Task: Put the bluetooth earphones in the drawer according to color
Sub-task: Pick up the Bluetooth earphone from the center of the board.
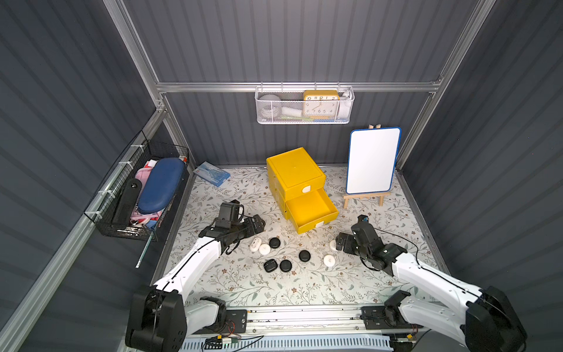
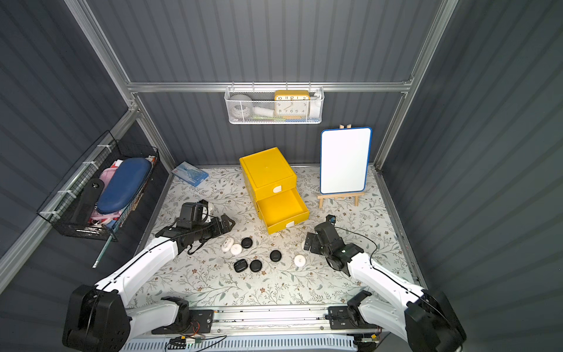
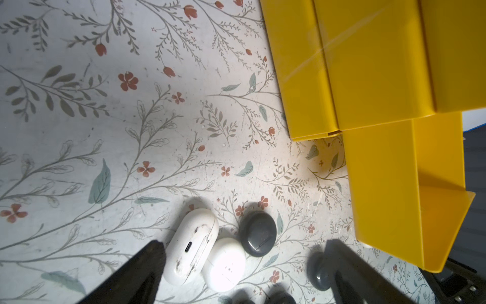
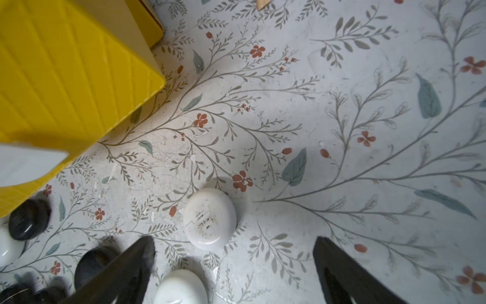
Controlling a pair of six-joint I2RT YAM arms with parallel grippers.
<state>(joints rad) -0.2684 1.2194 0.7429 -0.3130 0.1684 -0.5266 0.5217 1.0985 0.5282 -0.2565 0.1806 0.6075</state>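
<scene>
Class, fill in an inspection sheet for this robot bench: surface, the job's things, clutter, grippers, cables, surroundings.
Surface: floral mat, flat, scuffed.
Job's things: four white earphone cases and four black earphone cases seen, all on the mat; yellow drawer unit with its lower drawer pulled out and empty, upper one shut.
Clutter: whiteboard on an easel; blue packet at the back.
Grippers: left gripper open, near two white cases; right gripper open, by a white case; neither holds anything.
Cables: black cable loops off the right arm; wires at the front rail.
Surroundings: white mesh basket with a clock on the back rail; black wire basket on the side wall.
</scene>
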